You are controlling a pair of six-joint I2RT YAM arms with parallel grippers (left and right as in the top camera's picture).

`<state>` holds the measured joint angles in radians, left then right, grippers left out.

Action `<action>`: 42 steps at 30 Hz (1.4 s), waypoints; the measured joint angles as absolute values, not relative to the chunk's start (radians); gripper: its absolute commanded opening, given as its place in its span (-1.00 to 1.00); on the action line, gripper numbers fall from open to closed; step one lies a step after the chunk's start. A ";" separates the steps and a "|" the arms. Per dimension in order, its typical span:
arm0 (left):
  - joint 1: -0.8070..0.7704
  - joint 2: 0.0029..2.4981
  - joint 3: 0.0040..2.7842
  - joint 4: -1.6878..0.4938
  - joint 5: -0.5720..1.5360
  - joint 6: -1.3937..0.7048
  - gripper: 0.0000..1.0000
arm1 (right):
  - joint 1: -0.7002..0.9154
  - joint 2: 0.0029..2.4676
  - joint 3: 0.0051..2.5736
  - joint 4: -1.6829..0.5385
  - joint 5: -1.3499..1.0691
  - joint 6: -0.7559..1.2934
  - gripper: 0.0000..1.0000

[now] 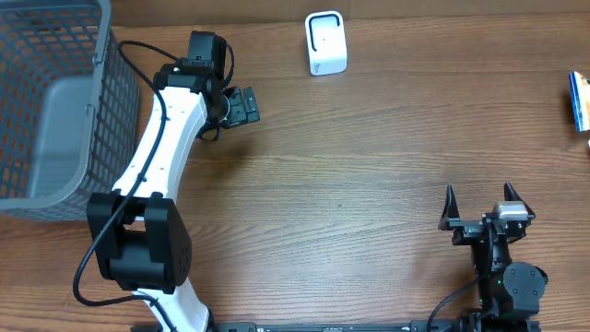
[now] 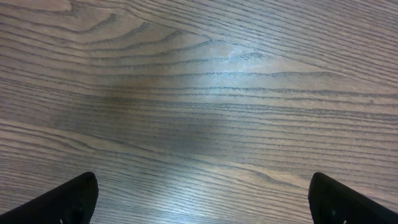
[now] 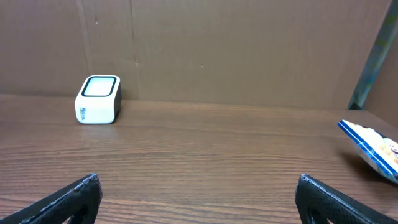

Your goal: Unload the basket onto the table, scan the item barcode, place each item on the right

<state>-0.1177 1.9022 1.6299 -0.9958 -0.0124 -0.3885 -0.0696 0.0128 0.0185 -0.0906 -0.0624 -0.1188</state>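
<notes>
The item [image 1: 579, 101], a flat blue and white package, lies at the table's far right edge; in the right wrist view the item [image 3: 373, 147] shows at the right border. A white barcode scanner [image 1: 325, 43] with a dark-rimmed window stands at the back centre, and the scanner [image 3: 97, 99] also sits at the left of the right wrist view. My left gripper [image 1: 241, 106] hangs open over bare wood left of the scanner, with nothing between its fingertips [image 2: 74, 199]. My right gripper [image 1: 479, 198] stands open at the front right, empty, well short of the item. Its fingertips [image 3: 336, 202] frame bare table.
A grey wire basket [image 1: 55, 101] fills the back left corner, beside the left arm. A brown cardboard wall [image 3: 236, 50] rises behind the table's far edge. Wooden tabletop [image 1: 369, 166] stretches between the two arms.
</notes>
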 measured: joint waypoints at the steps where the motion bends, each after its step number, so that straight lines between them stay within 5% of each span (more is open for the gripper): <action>1: -0.118 1.902 1.630 -0.996 -0.012 -0.388 1.00 | -0.070 0.013 0.019 -0.091 -0.062 -0.120 1.00; 42: -0.118 1.902 1.630 -0.996 -0.012 -0.388 1.00 | -0.032 0.013 0.019 -0.091 -0.051 -0.082 1.00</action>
